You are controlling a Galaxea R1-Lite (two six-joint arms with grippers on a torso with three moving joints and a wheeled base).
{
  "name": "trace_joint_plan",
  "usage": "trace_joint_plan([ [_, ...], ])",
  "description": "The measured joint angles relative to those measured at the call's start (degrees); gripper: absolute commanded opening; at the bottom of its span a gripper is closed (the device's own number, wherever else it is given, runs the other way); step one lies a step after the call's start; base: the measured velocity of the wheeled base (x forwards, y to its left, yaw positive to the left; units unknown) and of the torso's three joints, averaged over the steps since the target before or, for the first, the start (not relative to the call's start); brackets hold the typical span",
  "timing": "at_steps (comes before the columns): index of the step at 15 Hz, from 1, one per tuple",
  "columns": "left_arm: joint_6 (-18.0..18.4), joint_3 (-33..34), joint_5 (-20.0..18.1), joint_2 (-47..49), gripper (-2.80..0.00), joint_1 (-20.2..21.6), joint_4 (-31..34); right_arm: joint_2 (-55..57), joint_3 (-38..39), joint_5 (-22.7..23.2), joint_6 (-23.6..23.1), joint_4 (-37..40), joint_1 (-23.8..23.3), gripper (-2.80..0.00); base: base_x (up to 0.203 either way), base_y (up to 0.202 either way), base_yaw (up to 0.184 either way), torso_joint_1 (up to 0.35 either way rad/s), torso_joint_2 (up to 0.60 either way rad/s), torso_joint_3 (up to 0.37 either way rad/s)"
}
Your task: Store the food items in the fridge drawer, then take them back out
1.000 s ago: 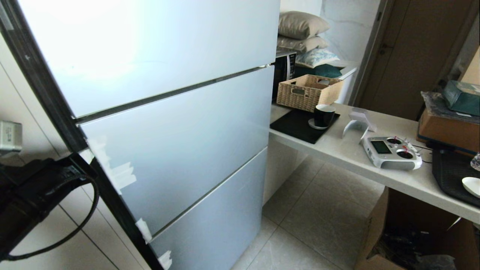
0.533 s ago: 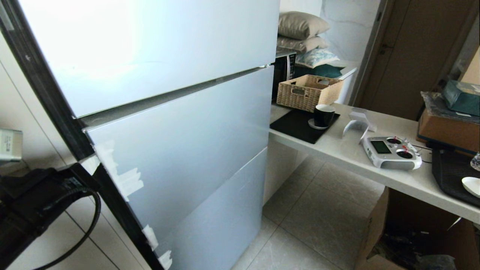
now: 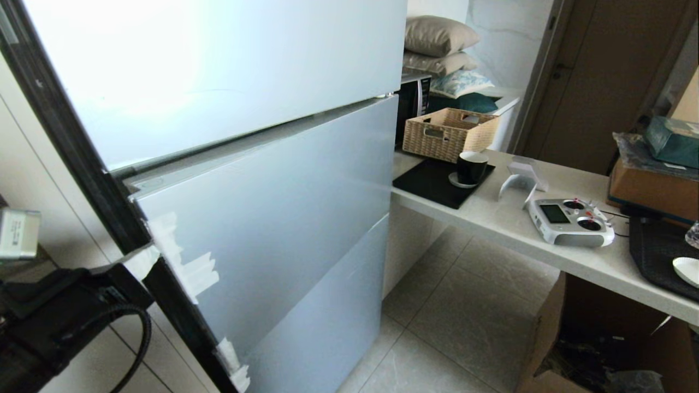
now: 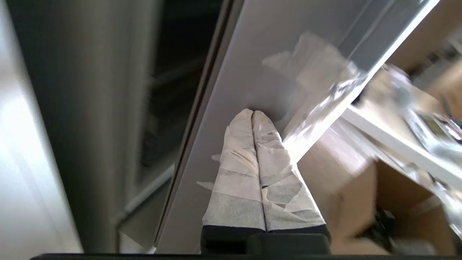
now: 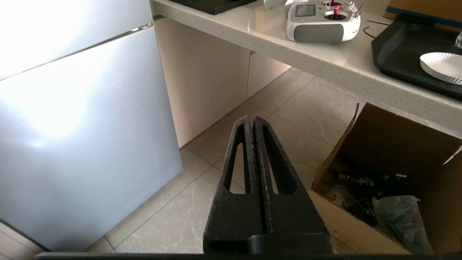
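Over the last second the fridge's middle door has swung partly open: a second ago its top edge sat flush under the upper door (image 3: 218,71), and now a strip of its top face shows below that door while its taped left edge stands clear of the black side frame. That suggests the opening step is under way, though the gap is not yet wide enough to reach inside. The left gripper (image 4: 252,113) does the pulling, its two tape-wrapped fingers (image 4: 238,173) pressed together with nothing between them, their tips set against the panel's pale inner face just behind that left edge. Only a dark slot shows past the edge (the clear drawer and the food items are hidden, so their place cannot be told). The right gripper (image 5: 251,121) hangs parked over the floor, closed and empty, well apart from the fridge.
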Motion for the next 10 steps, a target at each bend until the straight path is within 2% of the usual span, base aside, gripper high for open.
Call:
trace_joint_plan([
  [10,2.55,4.98,0.18,-4.64,-2.80,-9.60,0.32,0.00,0.00,0.09,0.07,0.05,-0.22,-2.80,0.000,0.000,0.000,0.000,0.00,0.000],
])
